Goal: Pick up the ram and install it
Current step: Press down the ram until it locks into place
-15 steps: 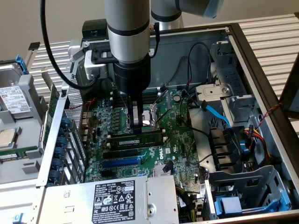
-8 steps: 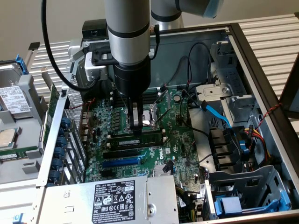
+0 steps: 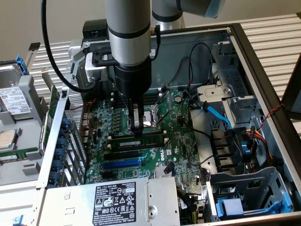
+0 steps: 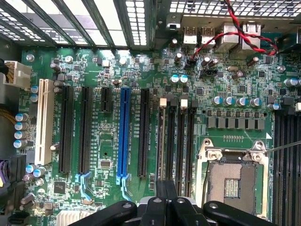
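A: Where's the gripper (image 3: 137, 133) rn?

B: Down inside the open grey metal PC case (image 3: 263, 84), over the green motherboard (image 3: 178, 141); its fingertips sit right at the long narrow green RAM stick w/ black chips (image 3: 143, 139), which lies along the memory slots just beside the square silver CPU socket (image 3: 151, 117).

A: Fingers open or closed?

B: Fully closed; in the wrist view the black fingers (image 4: 165, 195) are pressed together, tips meeting over the black memory slots (image 4: 176, 141); can't tell if they pinch the stick or just press its top edge.

A: RAM seated?

B: It stands on edge in a slot, level w/ the board as far as the exterior view shows; the latches are too small to judge.

A: What else is around?

B: Long blue expansion slot (image 4: 124, 132) next to black ones, a white slot (image 4: 44, 120) further out; red-black twisted wire (image 4: 235, 30) near the rear ports; grey power supply w/ black label (image 3: 115, 202) at the front of the exterior view; a hard drive (image 3: 14, 101) outside the case on the exterior view's left.
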You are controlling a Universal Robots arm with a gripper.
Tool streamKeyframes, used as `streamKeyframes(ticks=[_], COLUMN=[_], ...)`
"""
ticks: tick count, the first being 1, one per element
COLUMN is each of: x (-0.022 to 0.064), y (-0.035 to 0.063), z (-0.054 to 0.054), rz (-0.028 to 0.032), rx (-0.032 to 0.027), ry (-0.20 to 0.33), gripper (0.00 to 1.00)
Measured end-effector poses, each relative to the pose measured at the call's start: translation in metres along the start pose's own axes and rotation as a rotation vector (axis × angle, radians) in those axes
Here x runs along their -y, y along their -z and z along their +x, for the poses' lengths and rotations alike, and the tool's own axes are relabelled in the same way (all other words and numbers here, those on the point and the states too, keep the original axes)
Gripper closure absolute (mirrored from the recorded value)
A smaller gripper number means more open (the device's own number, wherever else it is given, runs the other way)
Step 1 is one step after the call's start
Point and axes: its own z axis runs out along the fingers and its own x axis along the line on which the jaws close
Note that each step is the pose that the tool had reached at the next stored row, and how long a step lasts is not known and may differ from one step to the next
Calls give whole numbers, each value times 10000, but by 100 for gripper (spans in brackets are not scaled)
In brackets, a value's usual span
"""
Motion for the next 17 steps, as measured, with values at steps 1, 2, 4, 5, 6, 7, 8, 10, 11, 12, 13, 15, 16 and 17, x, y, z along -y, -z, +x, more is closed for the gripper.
streamKeyframes(ticks=[1,2,4,5,6,7,8,10,11,12,13,15,16,17], x=[-1,-1,0,0,0,0,0,0,0,0,-1,0,0,0], y=[-4,-8,-17,-21,-24,-26,-29,-33,-34,-35,-35,-35,-35,-35], z=[1,1,0,0,1,1,1,1,1,2,6,16,17,17], rz=[1,1,0,0,0,-1,-2,-2,-1,1,1,0,1,0], rx=[1,1,-1,0,-2,-3,-4,-3,-2,0,0,0,1,0], ry=[0,1,1,0,0,1,1,1,0,-1,-1,0,-1,-1], gripper=[89,89,89,89,89,89,89,89,89,89,89,89,89,89])
